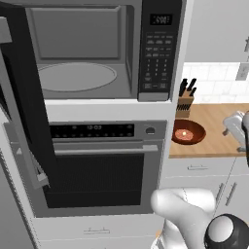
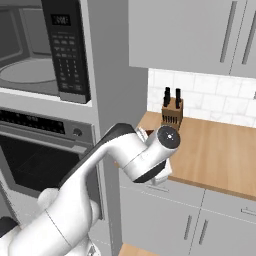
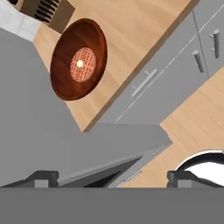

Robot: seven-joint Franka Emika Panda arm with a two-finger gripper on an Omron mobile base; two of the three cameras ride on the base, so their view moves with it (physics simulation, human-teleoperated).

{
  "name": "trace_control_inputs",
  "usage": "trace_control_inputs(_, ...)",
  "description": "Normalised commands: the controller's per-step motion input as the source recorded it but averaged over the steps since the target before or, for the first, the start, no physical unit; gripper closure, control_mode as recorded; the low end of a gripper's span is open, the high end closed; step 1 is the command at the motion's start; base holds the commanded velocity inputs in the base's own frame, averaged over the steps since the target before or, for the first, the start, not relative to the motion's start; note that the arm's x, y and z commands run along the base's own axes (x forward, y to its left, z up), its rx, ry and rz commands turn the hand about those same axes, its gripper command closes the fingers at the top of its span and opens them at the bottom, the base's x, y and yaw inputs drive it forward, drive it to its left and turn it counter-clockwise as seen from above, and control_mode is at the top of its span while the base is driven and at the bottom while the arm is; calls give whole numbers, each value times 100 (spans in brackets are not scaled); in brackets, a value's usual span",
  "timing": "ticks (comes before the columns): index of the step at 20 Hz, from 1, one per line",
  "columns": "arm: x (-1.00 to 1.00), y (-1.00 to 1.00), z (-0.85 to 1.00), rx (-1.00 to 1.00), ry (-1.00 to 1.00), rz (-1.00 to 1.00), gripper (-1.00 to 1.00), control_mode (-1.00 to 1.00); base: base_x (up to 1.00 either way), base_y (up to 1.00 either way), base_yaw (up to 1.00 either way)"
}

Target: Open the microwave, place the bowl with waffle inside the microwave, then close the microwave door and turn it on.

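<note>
You are looking at the microwave (image 1: 87, 48) standing with its door (image 1: 26, 102) swung wide to the left, so the grey cavity and its round glass turntable (image 1: 75, 76) are lying exposed above the wall oven (image 1: 102, 160). The bowl (image 1: 188, 132) with the waffle (image 1: 184, 134) in it is sitting on the wooden counter (image 1: 214, 121) at its left end, just in front of the knife block (image 1: 185, 99) and close to the counter's front edge, well apart from the microwave cavity. In the hand view the bowl (image 3: 78, 59) is showing at the upper left, with the pale round waffle (image 3: 82, 64) lying in its middle, the knife block (image 3: 46, 13) just beside it and the counter (image 3: 144, 30) running across the top. Your hand (image 3: 112, 177) is hovering off the counter's edge, over the drawer fronts (image 3: 175, 70) and the floor, so the bowl is lying ahead of it and off to one side, not between the fingers (image 3: 43, 178). The fingers are standing far apart at the bottom corners of that view, gripping nothing. In the right base view the arm (image 2: 130, 155) is reaching toward the counter's left end, covering the bowl there.
</note>
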Motion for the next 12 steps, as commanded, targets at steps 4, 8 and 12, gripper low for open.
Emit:
trace_control_inputs(4,48,-1,-26,4,0,12,-100,-100,0,0,0)
trace_control_inputs(8,47,-2,-17,5,0,12,-100,-100,0,0,0)
trace_control_inputs(12,50,-12,-12,4,0,8,-100,-100,0,0,0)
